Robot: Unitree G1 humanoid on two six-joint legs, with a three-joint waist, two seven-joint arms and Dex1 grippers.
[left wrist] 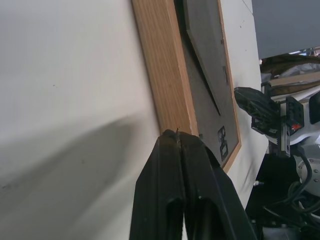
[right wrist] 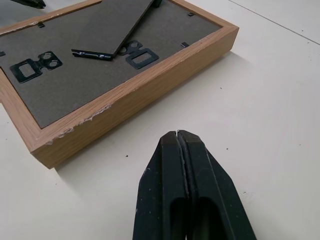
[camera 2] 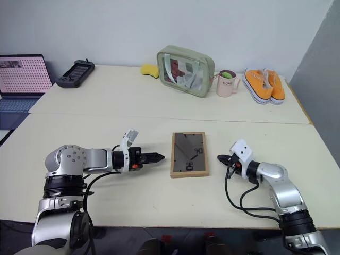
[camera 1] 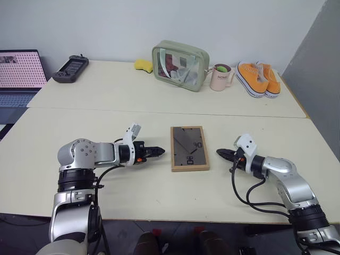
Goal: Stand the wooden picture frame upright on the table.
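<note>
The wooden picture frame (camera 1: 189,148) lies flat, face down, on the table (camera 1: 133,196) between my two grippers. Its dark grey back panel faces up, with the fold-out stand (right wrist: 122,25) lifted slightly. My left gripper (camera 1: 159,152) is shut and points at the frame's left edge from a short gap away; in the left wrist view its tips (left wrist: 177,134) sit just before the wooden rim (left wrist: 165,65). My right gripper (camera 1: 220,153) is shut and points at the frame's right edge, a little off it, as the right wrist view (right wrist: 176,134) also shows. Neither gripper holds anything.
A laptop stands beyond the table's left edge, and along the back of the far table stand a black game controller (camera 1: 70,68), a yellow sponge (camera 1: 143,65), a clear green-trimmed pouch (camera 1: 180,65), a pink mug (camera 1: 221,77) and orange shoes (camera 1: 257,78). A seam runs between the two tabletops.
</note>
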